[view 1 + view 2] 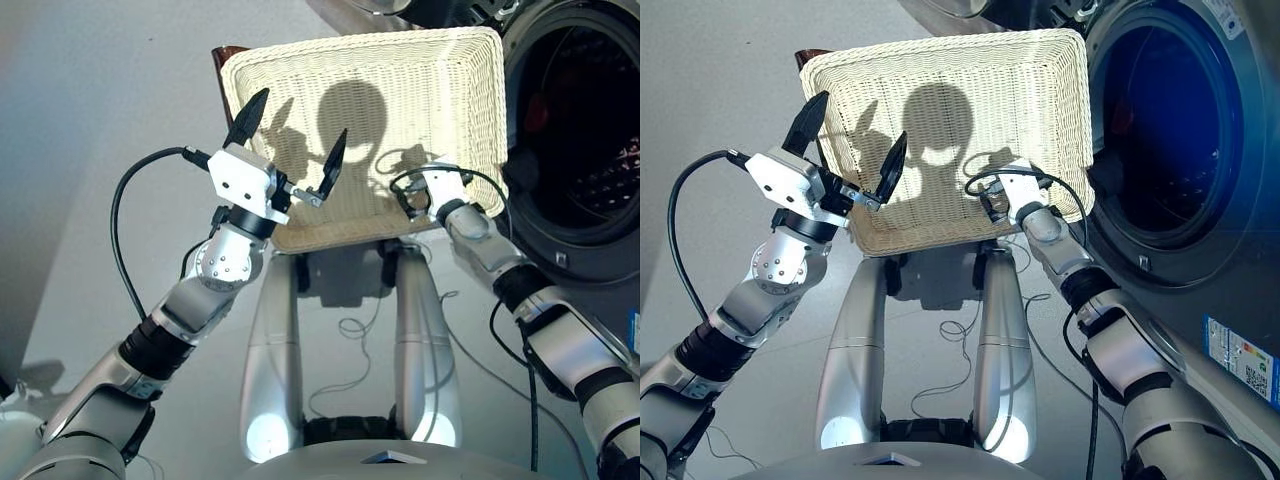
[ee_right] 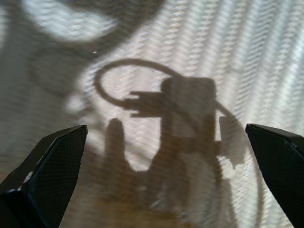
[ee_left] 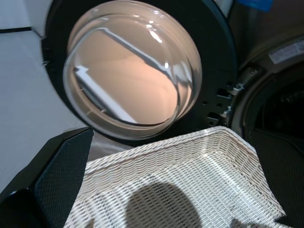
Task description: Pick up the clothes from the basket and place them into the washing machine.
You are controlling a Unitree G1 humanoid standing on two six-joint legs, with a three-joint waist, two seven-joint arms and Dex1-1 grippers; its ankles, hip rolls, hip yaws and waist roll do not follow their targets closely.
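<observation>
- While hovering over the near left part of the basket (image 1: 460, 60), left gripper (image 1: 290, 135) held spread wide, its two black fingers (image 1: 247, 118) well apart with nothing between them.
- Black cable (image 1: 125, 205) looping out from the left gripper's white body and back along the arm.
- Right gripper (image 2: 156, 156) poised over the near right part of the basket, just above the weave; both dark fingertips (image 2: 52, 166) at opposite corners of the right wrist view, so spread wide and empty too.
- Only pale wicker and cast shadows between those fingertips.
- Cream-white woven, low-walled, standing in front of the robot and just beside the washing machine (image 1: 1240, 260), its right edge close to the drum mouth.
- No garments visible on the basket floor; bare weave from rim to rim.
- Small brown edge (image 1: 228, 52) peeking out behind the basket's far left corner; too little showing to tell what.
- Dark grey front of the washing machine to the right, round drum opening (image 1: 1170, 130) uncovered and dark inside.
- Something red (image 1: 537, 112) glimpsed at the left inside of the drum in the left eye view; navy and black garments not made out in that darkness.
- Round glass door (image 3: 133, 71) with black rim swung open beyond the basket's far side, seen from the left wrist.
- Label sticker (image 1: 1240, 372) low on the machine's front.
</observation>
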